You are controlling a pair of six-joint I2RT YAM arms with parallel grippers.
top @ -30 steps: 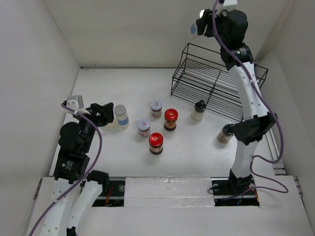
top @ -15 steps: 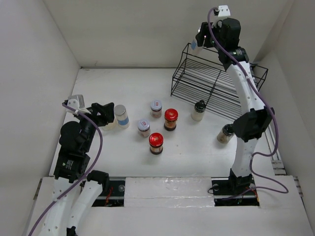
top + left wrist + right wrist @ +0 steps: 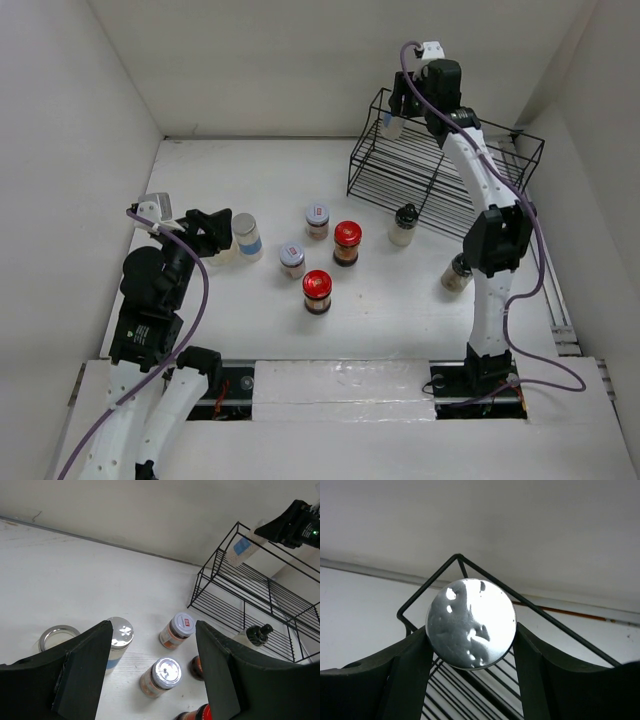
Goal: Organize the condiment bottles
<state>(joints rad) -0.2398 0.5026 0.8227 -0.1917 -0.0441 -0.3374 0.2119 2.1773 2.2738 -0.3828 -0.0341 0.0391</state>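
Observation:
My right gripper [image 3: 403,103] is shut on a clear jar with a silver lid [image 3: 471,624] and a blue label [image 3: 392,123]. It holds the jar at the top left corner of the black wire rack [image 3: 440,165]. On the table stand two red-lidded jars [image 3: 347,240] [image 3: 317,289], two white-lidded jars [image 3: 317,220], two silver-lidded jars [image 3: 291,258] and two black-capped bottles [image 3: 404,224] [image 3: 458,271]. My left gripper [image 3: 153,625] is open and empty, hanging just left of a silver-lidded, blue-labelled jar [image 3: 245,236].
A round silver-rimmed lid or jar top [image 3: 57,636] lies under my left gripper's left finger. White walls close in the table at the left, back and right. The rack's lower shelf [image 3: 250,615] stands behind the black-capped bottle.
The right arm has carried the jar down and to the left, from high above the rack to its top left corner. The left arm has not moved.

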